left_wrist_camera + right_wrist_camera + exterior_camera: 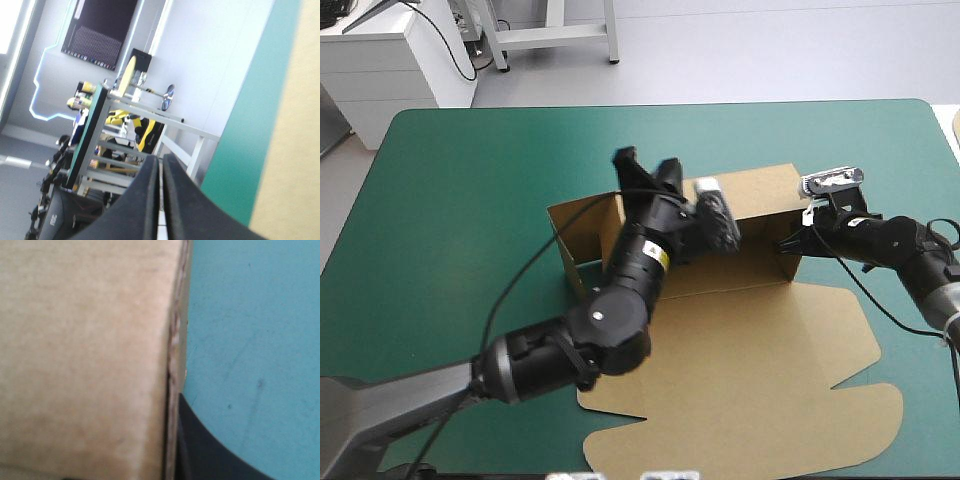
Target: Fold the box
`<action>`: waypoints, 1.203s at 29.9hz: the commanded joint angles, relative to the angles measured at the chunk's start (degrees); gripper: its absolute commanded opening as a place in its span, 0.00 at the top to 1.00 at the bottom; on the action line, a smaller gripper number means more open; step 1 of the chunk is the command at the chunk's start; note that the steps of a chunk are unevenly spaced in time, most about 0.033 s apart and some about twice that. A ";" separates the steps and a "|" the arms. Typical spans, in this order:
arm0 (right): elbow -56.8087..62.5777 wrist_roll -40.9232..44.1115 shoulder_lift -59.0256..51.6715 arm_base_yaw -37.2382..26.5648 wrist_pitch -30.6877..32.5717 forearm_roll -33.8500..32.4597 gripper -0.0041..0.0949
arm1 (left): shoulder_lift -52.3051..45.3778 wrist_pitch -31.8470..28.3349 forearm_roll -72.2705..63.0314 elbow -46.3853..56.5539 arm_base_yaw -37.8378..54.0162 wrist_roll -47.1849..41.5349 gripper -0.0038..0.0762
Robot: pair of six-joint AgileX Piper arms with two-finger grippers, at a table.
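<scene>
The left gripper [161,159] has its black fingers drawn almost together, leaving a thin slit with nothing in it. It points up and away over the far left corner of the box [745,340], and its arm reaches in from the near left. The right gripper [790,243] pinches the box's right end wall, with one finger [200,450] flat on the outer face. The box sits mid-table on the teal-green cover [460,200], walls raised and lid flat toward the near edge.
</scene>
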 commanded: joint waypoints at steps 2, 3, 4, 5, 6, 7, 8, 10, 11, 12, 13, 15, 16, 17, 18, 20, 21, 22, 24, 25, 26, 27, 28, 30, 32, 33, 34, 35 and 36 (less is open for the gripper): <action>-5.84 6.32 -1.27 0.28 12.93 -3.75 0.96 | -7.79 -0.37 0.04 -1.93 7.36 -2.51 0.95; -7.32 7.87 -1.27 0.28 15.28 -4.04 0.96 | -9.00 -1.01 -2.52 -2.24 9.83 -2.51 0.95; -8.70 8.98 -1.27 0.28 17.76 -4.25 0.96 | -10.13 -1.59 -5.22 -2.64 12.50 -2.51 0.95; -9.94 9.45 -1.27 0.28 19.61 -4.39 0.96 | -10.94 -2.16 -7.16 -2.99 14.81 -2.51 0.95; -10.84 10.32 -1.27 0.28 21.20 -4.62 0.96 | -11.80 -2.74 -9.08 -3.28 17.87 -2.51 0.95; -12.21 11.44 -1.27 0.28 23.23 -4.75 0.96 | -12.60 -3.79 -10.39 -3.39 21.05 -2.51 0.95; -13.13 12.24 -1.27 0.28 24.36 -4.75 0.96 | -13.20 -4.44 -11.77 -3.48 24.31 -2.51 0.95; -15.46 14.49 -1.27 0.28 26.33 -5.17 0.96 | -13.95 -6.15 -16.16 -3.62 30.73 -2.39 0.95; -16.40 15.14 -1.16 0.28 27.41 -5.18 0.96 | -14.13 -6.75 -18.42 -3.62 33.21 -2.10 0.95; -17.54 15.98 -1.01 0.28 28.58 -5.47 0.96 | -14.16 -7.27 -21.30 -3.62 36.29 -1.49 0.95; -18.74 17.04 -0.71 0.28 30.06 -5.93 0.96 | -14.16 -7.86 -24.53 -3.62 39.27 -0.58 0.95; -21.14 18.07 0.50 0.40 33.13 -6.55 0.96 | -14.16 -9.22 -30.61 -3.62 44.47 1.94 0.95; -22.17 18.92 1.43 0.63 34.70 -7.23 0.96 | -14.16 -9.68 -33.69 -3.62 47.15 3.04 0.95; -22.87 19.77 2.29 1.25 35.68 -8.16 0.96 | -14.16 -9.96 -36.62 -3.62 49.57 3.52 0.95; -23.61 20.58 3.44 2.02 36.52 -9.75 0.96 | -14.16 -9.96 -39.44 -3.62 51.76 4.21 0.95; -24.57 21.63 6.06 3.75 36.74 -11.99 0.96 | -14.16 -9.54 -44.26 -3.62 55.27 6.00 0.95; -25.13 22.04 7.51 4.69 36.57 -12.75 0.96 | -14.16 -9.23 -46.95 -3.62 56.93 7.40 0.95; -25.80 22.48 9.11 5.50 36.26 -13.18 0.96 | -14.16 -8.78 -49.56 -3.52 58.31 9.06 0.95; -27.36 23.69 11.99 6.23 34.96 -13.74 0.96 | -14.16 -7.51 -53.64 -3.52 60.20 11.70 0.95; -28.35 24.14 13.58 6.63 34.24 -13.89 0.96 | -14.16 -6.59 -55.44 -3.52 60.95 12.60 0.95; -29.48 24.54 15.09 6.64 33.99 -13.88 0.96 | -14.16 -5.55 -57.07 -3.41 61.44 13.72 0.95; -30.80 24.50 16.40 6.64 33.83 -13.88 0.96 | -14.16 -4.69 -58.37 -3.41 61.56 14.73 0.95; -32.13 24.64 17.91 6.64 33.74 -13.88 0.96 | -14.16 -3.95 -59.33 -3.20 61.56 15.89 0.95; -34.27 24.54 20.47 6.64 32.84 -13.88 0.96 | -14.16 -3.29 -61.57 -2.42 61.56 17.09 0.95; -36.09 24.41 22.36 6.73 31.37 -13.33 0.96 | -14.16 -2.41 -63.97 -2.24 61.56 17.73 0.95; -36.58 23.86 22.93 6.73 30.39 -13.03 0.96 | -14.16 -2.22 -64.58 -2.24 61.56 17.86 0.95; -37.05 23.22 23.56 6.90 29.25 -13.03 0.96 | -14.16 -2.06 -65.25 -2.24 61.56 18.30 0.95; -37.36 22.82 24.00 7.14 27.96 -13.33 0.95 | -14.16 -2.06 -65.87 -2.24 61.56 19.08 0.95; -37.41 22.83 24.39 7.14 26.51 -13.50 0.95 | -14.16 -2.06 -65.88 -2.24 61.56 19.32 0.95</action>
